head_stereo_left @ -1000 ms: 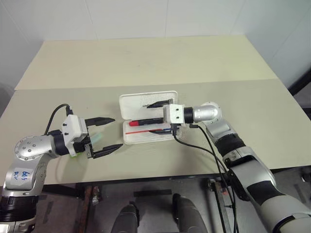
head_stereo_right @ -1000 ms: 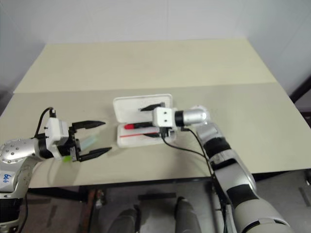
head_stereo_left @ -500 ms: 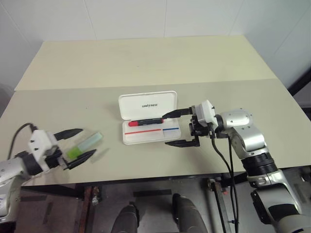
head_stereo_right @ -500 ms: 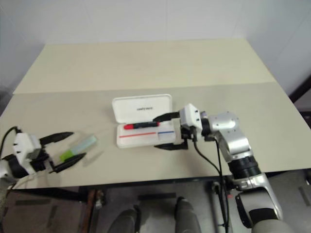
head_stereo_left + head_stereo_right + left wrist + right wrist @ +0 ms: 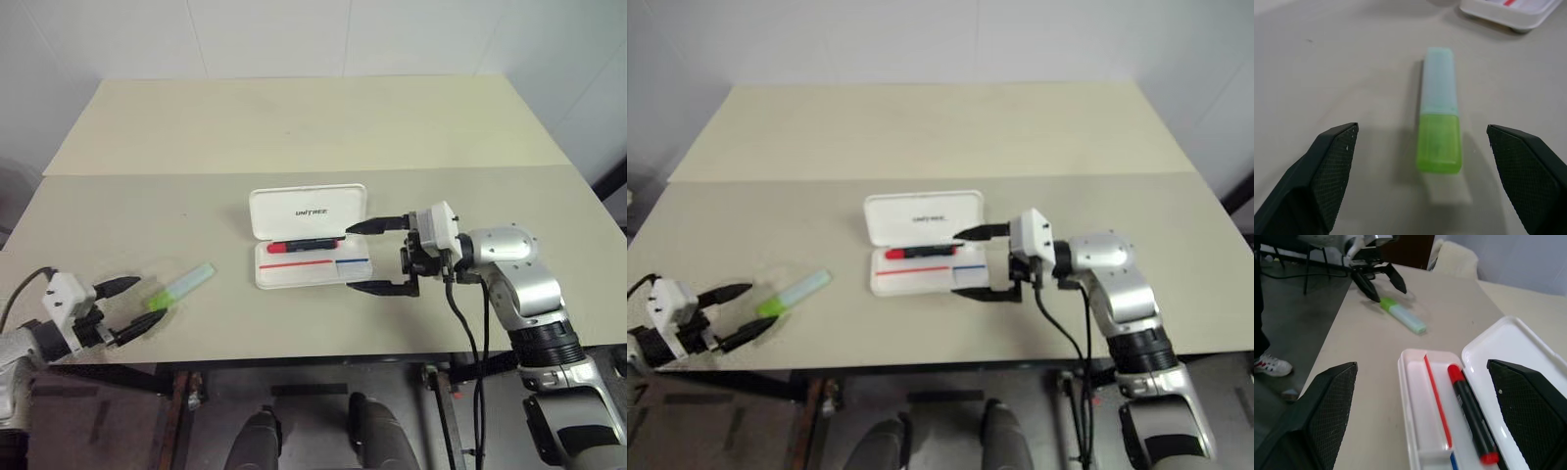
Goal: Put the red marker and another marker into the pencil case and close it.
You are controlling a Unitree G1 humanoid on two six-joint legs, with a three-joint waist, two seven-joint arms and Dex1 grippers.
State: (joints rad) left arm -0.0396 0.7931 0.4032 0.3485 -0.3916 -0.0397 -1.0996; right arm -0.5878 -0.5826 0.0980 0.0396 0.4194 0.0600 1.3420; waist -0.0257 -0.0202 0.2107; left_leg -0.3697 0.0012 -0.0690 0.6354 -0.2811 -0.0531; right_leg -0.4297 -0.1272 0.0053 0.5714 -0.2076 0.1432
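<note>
On beige table (image 5: 294,127), both claws gape empty: left claw (image 5: 130,308) near green marker (image 5: 181,286), right claw (image 5: 377,257) beside pencil case (image 5: 306,250).

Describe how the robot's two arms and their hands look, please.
Both arms are silver-grey metal with black joint bands. Each ends in a white box-shaped wrist block carrying two black, pointed fingers with textured inner pads. The right hand has black cables hanging below its forearm; the left hand has a black cable looping behind its wrist.

The pencil case (image 5: 307,239) is white, with red and blue stripes inside; the marker (image 5: 182,286) left of it is light green.
</note>
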